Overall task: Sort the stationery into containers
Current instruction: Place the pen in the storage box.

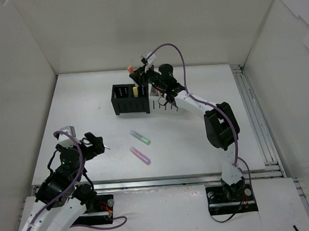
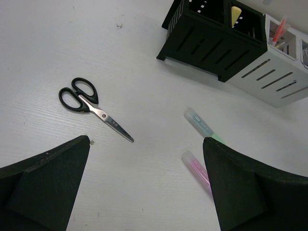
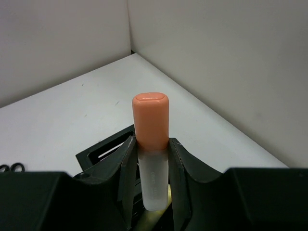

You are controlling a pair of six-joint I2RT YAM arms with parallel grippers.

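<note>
Where right claw (image 3: pixel 151 142) grips it, orange marker (image 3: pixel 150 120) lengthwise, cap outward.

Both arms (image 1: pixel 195 104) white links, black joints — purple cables (image 1: pixel 177 55) looped alongside; black pincer fingers (image 2: pixel 43 187).

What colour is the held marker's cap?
Orange cap on the marker, best seen in right wrist view.

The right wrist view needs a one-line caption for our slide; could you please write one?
Right hand grips a short orange-capped marker upright over the black slatted plastic organiser.
</note>
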